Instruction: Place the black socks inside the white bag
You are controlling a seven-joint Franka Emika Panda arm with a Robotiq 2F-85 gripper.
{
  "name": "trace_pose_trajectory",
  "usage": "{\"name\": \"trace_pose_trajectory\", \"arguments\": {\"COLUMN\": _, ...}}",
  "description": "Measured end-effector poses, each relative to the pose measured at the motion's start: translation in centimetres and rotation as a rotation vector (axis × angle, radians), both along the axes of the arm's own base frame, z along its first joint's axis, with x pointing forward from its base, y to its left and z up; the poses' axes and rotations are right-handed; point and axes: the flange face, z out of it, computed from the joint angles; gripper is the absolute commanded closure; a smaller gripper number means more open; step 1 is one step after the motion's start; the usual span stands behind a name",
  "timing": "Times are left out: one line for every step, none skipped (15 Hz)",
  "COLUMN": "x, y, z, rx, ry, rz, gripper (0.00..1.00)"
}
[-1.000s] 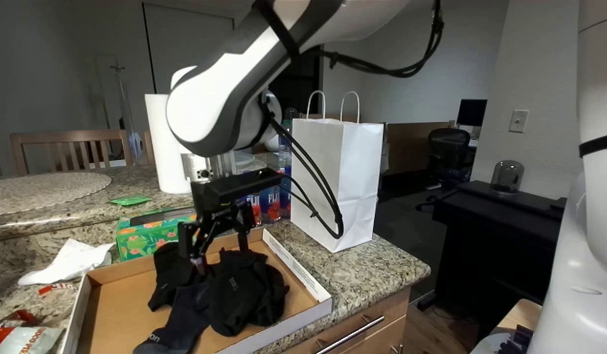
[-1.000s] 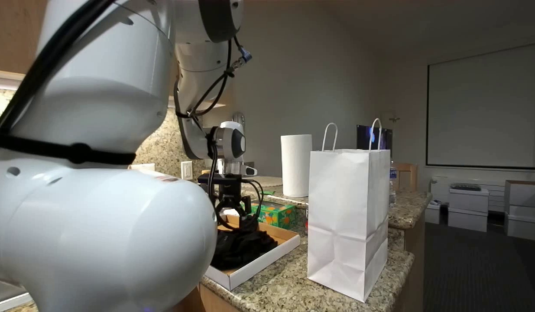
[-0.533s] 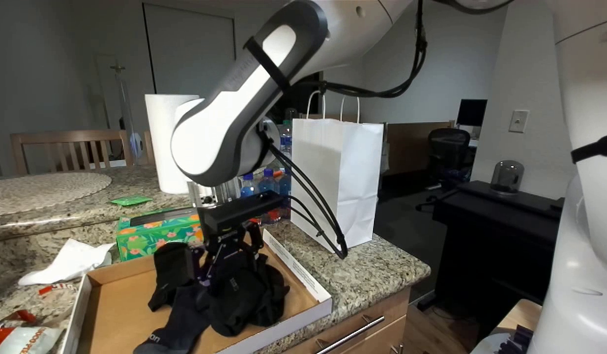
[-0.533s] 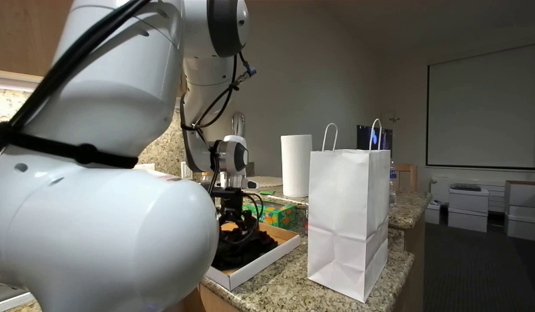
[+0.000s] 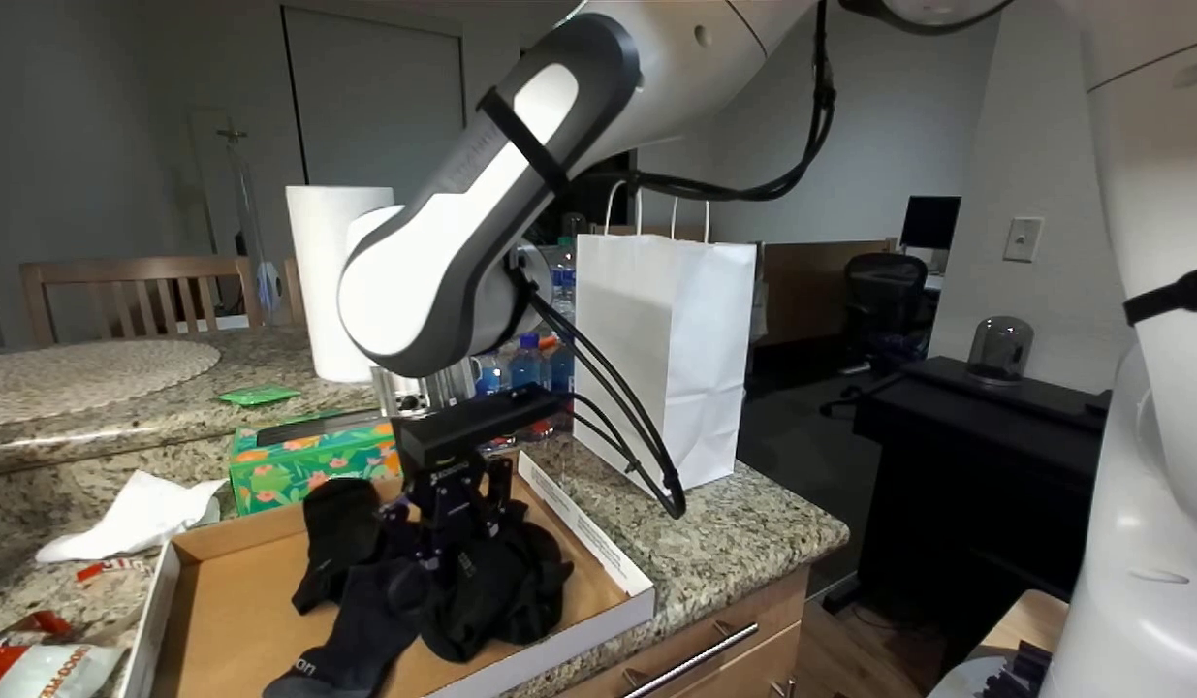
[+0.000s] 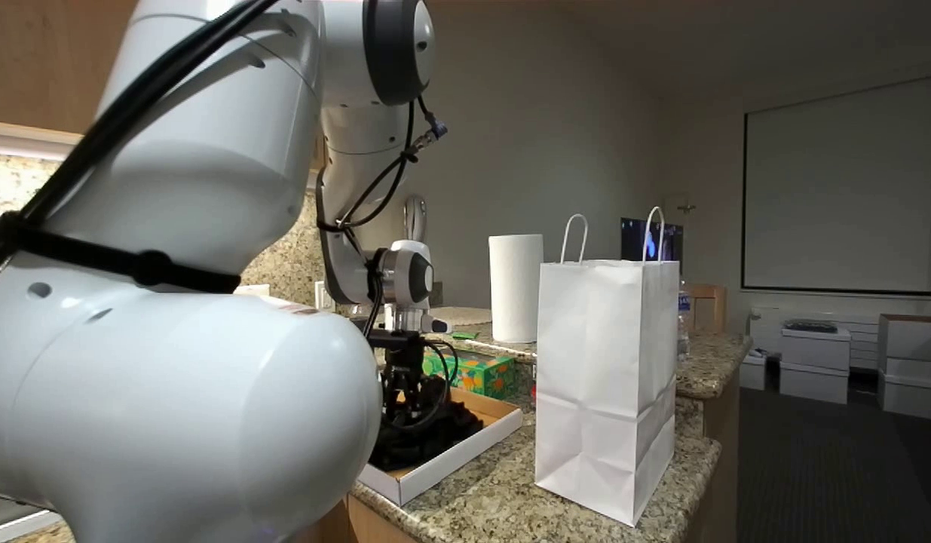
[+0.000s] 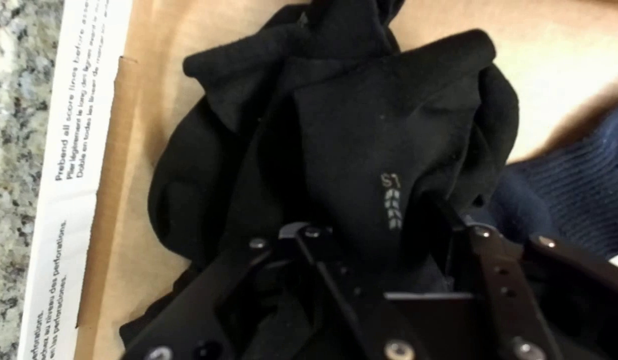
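Currently, partly closed jaws straddle bunched black socks in a cardboard tray, lower left; grip unclear. Pinched too shallowly, limp cloth could slip before reaching the upright white bag, right of centre.

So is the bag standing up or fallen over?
Standing up: the bag rests base-down on the counter, handles on top.

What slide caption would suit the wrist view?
Gripper at crumpled black socks in a printed cardboard tray, speckled countertop at left.
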Motion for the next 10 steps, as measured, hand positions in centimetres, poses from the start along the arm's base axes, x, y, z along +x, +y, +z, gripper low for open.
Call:
{"name": "trace_pose_trajectory", "arguments": {"x": -0.1, "y": 0.2, "z": 0.1, "rx": -0.001, "ry": -0.002, "rz": -0.002, "gripper": 0.88}}
{"name": "trace_pose_trajectory", "arguments": {"x": -0.2, "y": 0.4, "z": 0.2, "rx": -0.002, "ry": -0.003, "rz": -0.005, "gripper": 0.94}}
{"name": "trace_pose_trajectory", "arguments": {"x": -0.3, "y": 0.5, "z": 0.3, "rx": -0.005, "ry": -0.002, "rz": -0.009, "gripper": 0.98}}
{"name": "trace_pose_trajectory", "arguments": {"x": -0.4, "y": 0.6, "z": 0.4, "rx": -0.007, "ry": -0.001, "rz": -0.011, "gripper": 0.99}}
{"name": "trace_pose_trajectory", "arguments": {"x": -0.5, "y": 0.7, "z": 0.5, "rx": -0.009, "ry": 0.001, "rz": -0.009, "gripper": 1.0}}
{"name": "trace_pose_trajectory", "arguments": {"x": -0.5, "y": 0.7, "z": 0.6, "rx": -0.013, "ry": 0.006, "rz": -0.008, "gripper": 0.97}}
{"name": "trace_pose_trajectory", "arguments": {"x": -0.7, "y": 0.8, "z": 0.7, "rx": -0.021, "ry": 0.016, "rz": -0.005, "gripper": 0.98}}
{"name": "trace_pose_trajectory", "arguments": {"x": -0.8, "y": 0.9, "z": 0.9, "rx": -0.029, "ry": 0.027, "rz": -0.002, "gripper": 0.97}}
{"name": "trace_pose_trajectory", "arguments": {"x": -0.9, "y": 1.0, "z": 1.1, "rx": -0.037, "ry": 0.039, "rz": 0.002, "gripper": 0.97}}
{"name": "trace_pose_trajectory", "arguments": {"x": -1.0, "y": 1.1, "z": 1.4, "rx": -0.043, "ry": 0.048, "rz": 0.005, "gripper": 0.97}}
